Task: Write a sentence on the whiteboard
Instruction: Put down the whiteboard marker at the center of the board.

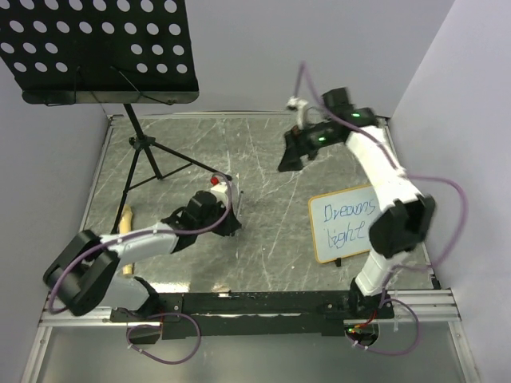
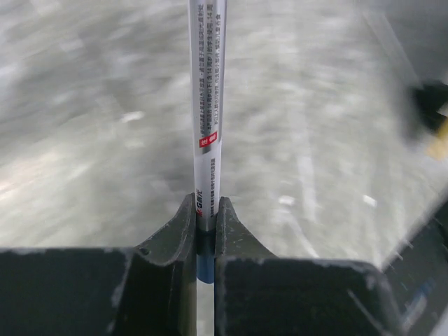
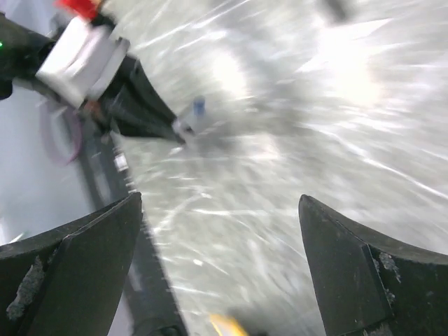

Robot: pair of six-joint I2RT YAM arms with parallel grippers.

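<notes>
The whiteboard (image 1: 321,239), with a tan frame, lies on the table at the right. It bears the sentence (image 1: 345,222) in blue handwriting, two lines reading about "Dreams light". My left gripper (image 1: 230,217) is left of the board, near the table's middle, shut on a white marker (image 2: 208,105) with a red label and a blue end between the jaws (image 2: 205,217). My right gripper (image 1: 286,163) hangs above the table behind the board, open and empty (image 3: 220,199). Its view shows the left gripper and the marker's blue tip (image 3: 199,106).
A black perforated music-stand tray (image 1: 104,48) stands at the back left, with its tripod legs (image 1: 148,155) on the table. A tan wooden object (image 1: 126,217) lies by the left edge. Grey walls close in on both sides.
</notes>
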